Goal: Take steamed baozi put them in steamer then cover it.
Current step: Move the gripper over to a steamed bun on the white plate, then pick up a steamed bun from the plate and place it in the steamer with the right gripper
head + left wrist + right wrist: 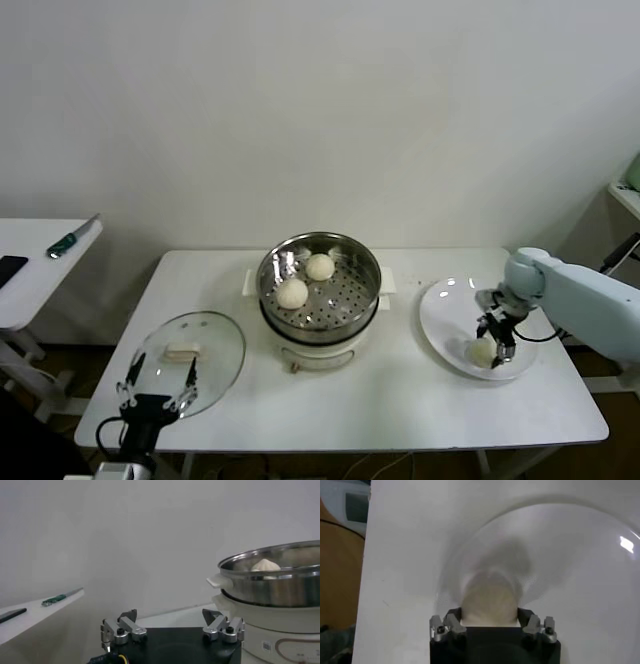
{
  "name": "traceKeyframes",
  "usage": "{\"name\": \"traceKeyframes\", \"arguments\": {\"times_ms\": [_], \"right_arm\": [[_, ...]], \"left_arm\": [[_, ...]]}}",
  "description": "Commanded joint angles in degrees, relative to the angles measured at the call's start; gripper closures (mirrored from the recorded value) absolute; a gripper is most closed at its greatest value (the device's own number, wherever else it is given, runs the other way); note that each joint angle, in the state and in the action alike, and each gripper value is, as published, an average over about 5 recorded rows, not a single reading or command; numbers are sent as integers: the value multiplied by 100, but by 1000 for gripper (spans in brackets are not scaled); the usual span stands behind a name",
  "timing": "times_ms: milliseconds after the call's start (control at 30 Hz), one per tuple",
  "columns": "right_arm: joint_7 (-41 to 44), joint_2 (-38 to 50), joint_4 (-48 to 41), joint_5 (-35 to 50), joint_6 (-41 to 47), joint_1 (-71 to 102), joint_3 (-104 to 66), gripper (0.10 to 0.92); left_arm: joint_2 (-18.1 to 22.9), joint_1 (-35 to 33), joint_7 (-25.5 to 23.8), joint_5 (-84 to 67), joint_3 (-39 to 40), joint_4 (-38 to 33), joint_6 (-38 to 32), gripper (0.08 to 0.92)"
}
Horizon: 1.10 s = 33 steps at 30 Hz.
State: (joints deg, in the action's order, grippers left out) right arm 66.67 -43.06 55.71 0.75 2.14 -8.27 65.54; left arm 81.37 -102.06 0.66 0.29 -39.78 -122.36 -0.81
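Observation:
The steel steamer (370,262) stands on its white pot base at the table's middle, with two baozi (320,266) (292,293) inside. One baozi (483,352) lies on the white plate (445,310) at the right. My right gripper (497,345) is down on the plate, closing on this baozi (489,597), one finger at each side. The glass cover (215,350) lies flat on the table at the left. My left gripper (159,380) is open and empty at the cover's near edge. The left wrist view shows the steamer (280,580) and a baozi top (266,565). A fourth baozi is not in view.
A side table at the far left carries a green-handled tool (70,240) and a black phone (10,268). The table's front edge runs just below the cover and the plate. A shelf edge shows at the far right (625,195).

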Motion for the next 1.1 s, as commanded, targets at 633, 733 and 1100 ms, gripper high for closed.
{"name": "traceKeyframes", "arguments": {"times_ms": [633,733,1100], "right_arm": [[556,-1117,564,-62,-2337,-3163,1467,338],[579,-1476,747,-64,-2732,-3496,1526,338],[458,-2593,1821,421,-3339,-4002,1953,338]], "left_arm": [[32,-55,-6,68,117,-23,-16,177],[46,-105,-6,90,151,-17,-29,177],[39,-193,-26,-15,59,-52,-45,177]]}}
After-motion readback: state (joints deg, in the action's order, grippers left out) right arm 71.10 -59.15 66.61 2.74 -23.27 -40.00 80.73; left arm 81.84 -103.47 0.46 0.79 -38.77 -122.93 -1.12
